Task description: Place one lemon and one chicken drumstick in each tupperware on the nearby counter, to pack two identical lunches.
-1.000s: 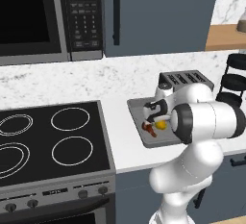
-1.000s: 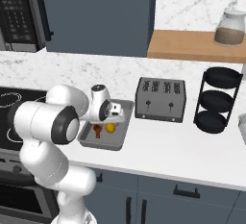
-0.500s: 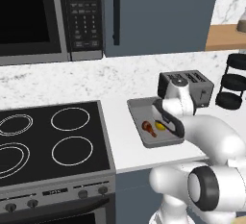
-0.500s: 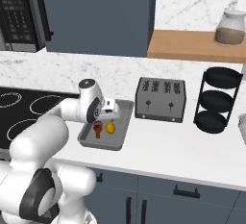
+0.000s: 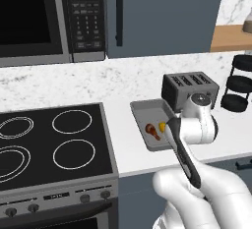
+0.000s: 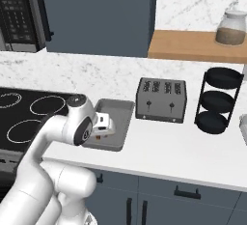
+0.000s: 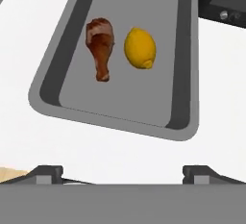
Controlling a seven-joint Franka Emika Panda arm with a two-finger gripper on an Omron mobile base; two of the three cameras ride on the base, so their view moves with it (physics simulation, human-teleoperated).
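One tupperware (image 7: 187, 64) is sitting on the white tabletop (image 5: 123, 149), near its front edge, between the black stovetop (image 5: 49, 144) and the grey toaster (image 5: 189, 88). Inside it a chicken drumstick (image 7: 101, 47) and a lemon (image 7: 140, 48) are lying side by side, close but not touching, toward the tray's front end in the left base view.

The end effector (image 7: 122, 172) is hovering above the tray's near rim with its finger tips (image 7: 45, 171) spread wide and nothing between them.

This tray is looking packed. A drumstick is probably light, uneven and a little greasy, so pinching across the bulbous meaty end should be holding better than the thin bone. A lemon is firm, smooth and prone to rolling; closing across its widest middle seems safest.
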